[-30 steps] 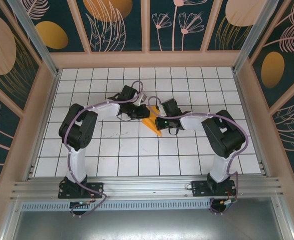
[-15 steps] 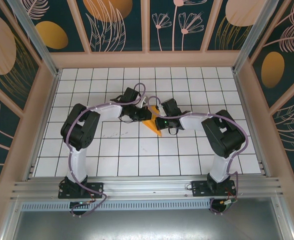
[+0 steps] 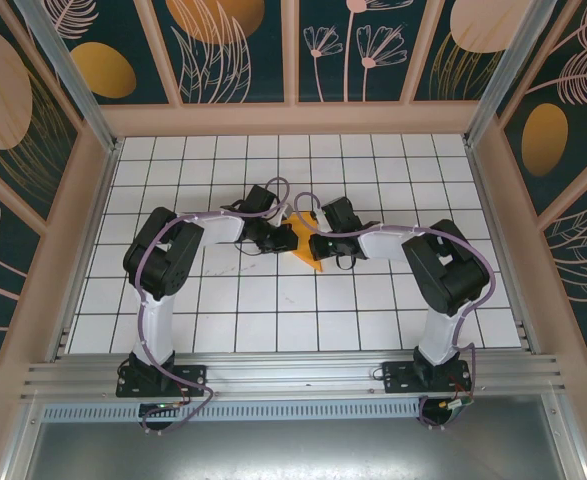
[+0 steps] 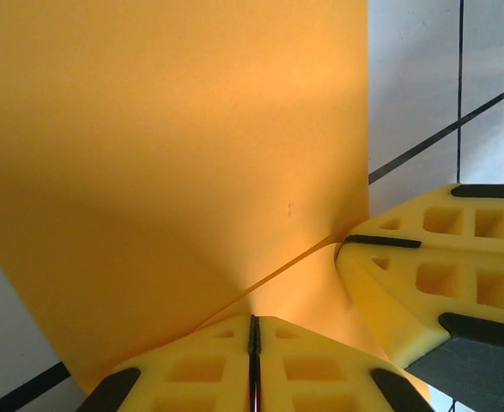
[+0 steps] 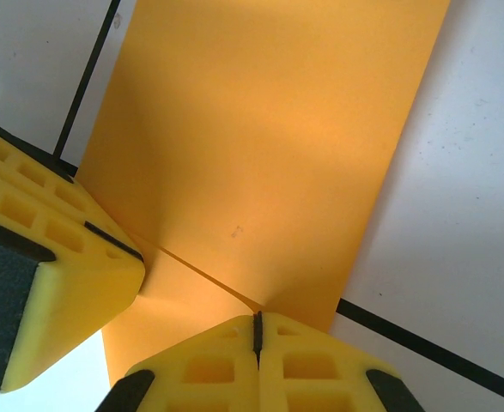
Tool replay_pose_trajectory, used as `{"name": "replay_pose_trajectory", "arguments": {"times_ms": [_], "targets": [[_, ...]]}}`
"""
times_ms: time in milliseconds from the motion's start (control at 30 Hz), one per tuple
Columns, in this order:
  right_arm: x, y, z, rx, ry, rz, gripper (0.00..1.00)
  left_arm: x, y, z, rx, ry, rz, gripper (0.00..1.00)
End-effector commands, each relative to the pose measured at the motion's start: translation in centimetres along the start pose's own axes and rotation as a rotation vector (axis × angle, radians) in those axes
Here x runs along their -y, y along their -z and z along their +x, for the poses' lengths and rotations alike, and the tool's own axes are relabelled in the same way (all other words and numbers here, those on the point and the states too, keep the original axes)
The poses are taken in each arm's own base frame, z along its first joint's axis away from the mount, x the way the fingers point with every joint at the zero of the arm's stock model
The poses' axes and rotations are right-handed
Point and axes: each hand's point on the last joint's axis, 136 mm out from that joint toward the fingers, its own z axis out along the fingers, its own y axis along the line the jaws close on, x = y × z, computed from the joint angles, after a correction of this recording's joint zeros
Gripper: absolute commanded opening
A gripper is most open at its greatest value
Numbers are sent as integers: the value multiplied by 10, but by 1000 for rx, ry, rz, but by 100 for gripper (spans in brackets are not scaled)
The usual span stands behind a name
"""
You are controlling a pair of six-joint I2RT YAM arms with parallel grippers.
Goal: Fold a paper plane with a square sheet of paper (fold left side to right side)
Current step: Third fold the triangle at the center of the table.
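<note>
Top external view: on the white tiled desk (image 3: pixel 223 300), the folded orange paper (image 3: pixel 309 255) lies mid-desk between the 2 arms' wrists. Left pincer (image 4: pixel 253 330) is slightly open and right pincer (image 5: pixel 257 324) is closed, tips just beside each other at the paper's crease; whether either pinches a layer, I cannot tell.

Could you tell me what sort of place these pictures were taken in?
Probably a robot test cell rather than a home: a white grid table boxed in by decorated panels, with a left arm and a right arm bolted to an aluminium rail at its near edge.
</note>
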Motion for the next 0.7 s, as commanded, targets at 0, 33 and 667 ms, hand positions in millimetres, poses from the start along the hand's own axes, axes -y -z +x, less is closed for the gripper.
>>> {"name": "replay_pose_trajectory", "arguments": {"times_ms": [0, 33, 667], "targets": [[7, -12, 41, -144, 2, 33, 0, -23, -8, 16, -31, 27, -73, 12], [5, -12, 39, -139, 0, 26, 0, -26, -9, 17, -32, 27, -88, 11], [-29, 61, -31, 12, -104, -122, 33, -59, -20, 33, -71, 61, -190, 8]]}}
